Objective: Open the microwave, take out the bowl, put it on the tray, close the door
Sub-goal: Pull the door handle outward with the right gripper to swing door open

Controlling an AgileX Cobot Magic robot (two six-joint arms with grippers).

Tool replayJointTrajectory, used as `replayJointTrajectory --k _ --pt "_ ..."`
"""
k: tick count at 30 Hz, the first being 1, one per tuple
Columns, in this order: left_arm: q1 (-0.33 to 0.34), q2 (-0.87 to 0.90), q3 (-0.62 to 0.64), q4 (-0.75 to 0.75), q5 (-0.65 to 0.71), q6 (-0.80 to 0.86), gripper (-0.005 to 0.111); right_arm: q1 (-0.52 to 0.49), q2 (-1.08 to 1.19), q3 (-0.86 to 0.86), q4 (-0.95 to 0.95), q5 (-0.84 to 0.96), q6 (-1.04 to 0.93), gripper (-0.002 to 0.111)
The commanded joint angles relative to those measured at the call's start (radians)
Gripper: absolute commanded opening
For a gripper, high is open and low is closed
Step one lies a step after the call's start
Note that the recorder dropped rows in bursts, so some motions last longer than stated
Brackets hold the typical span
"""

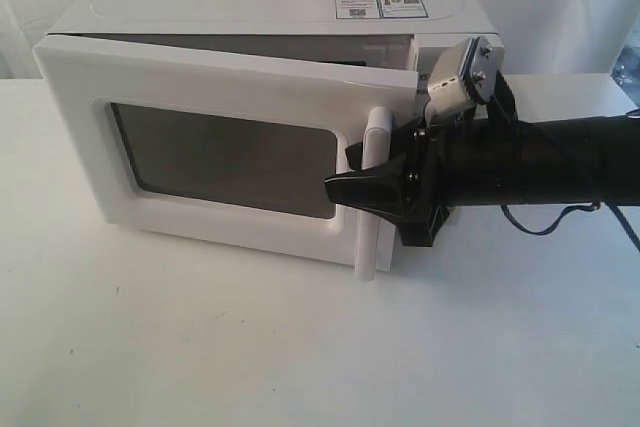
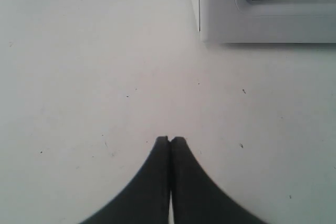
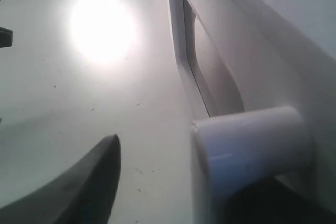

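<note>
We see the right claw [image 1: 345, 172] apart, straddling the handle [image 1: 375, 197] of the door [image 1: 230, 147]; contact with it is probably there, hard to tell. Door is ajar at the handle edge. The microwave [image 1: 270, 17] sits on the bench [image 1: 200, 347]. Left claw [image 2: 169, 141] is pressed together, 1 unit over the bench.

A white table [image 1: 250, 347], flecked with small dark specks, carries everything here. The white microwave [image 1: 230, 19] stands directly on it toward the back, and a wide stretch of tabletop lies in front.
</note>
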Motion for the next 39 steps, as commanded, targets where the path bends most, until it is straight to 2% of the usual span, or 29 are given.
replayJointTrajectory --k 1,9,17,24,28,33,39 --pt "0.005 -0.005 0.002 -0.005 0.004 -0.001 0.000 0.009 -0.006 0.008 -0.126 0.090 0.099 0.051" --pt "0.005 -0.005 0.002 -0.005 0.004 -0.001 0.000 0.009 -0.096 0.008 -0.280 0.062 0.254 0.049" --pt "0.005 -0.005 0.002 -0.005 0.004 -0.001 0.000 0.009 -0.180 0.038 -0.326 0.118 0.287 0.035" --pt "0.005 -0.005 0.002 -0.005 0.004 -0.001 0.000 0.009 -0.216 0.068 -0.339 0.116 0.304 0.034" --pt "0.005 -0.005 0.002 -0.005 0.004 -0.001 0.000 0.009 -0.238 0.090 -0.411 0.117 0.376 0.034" --pt "0.005 -0.005 0.002 -0.005 0.004 -0.001 0.000 0.009 -0.260 0.108 -0.416 -0.031 0.445 0.025" --pt "0.005 -0.005 0.002 -0.005 0.004 -0.001 0.000 0.009 -0.290 0.108 -0.434 -0.287 0.557 0.004"
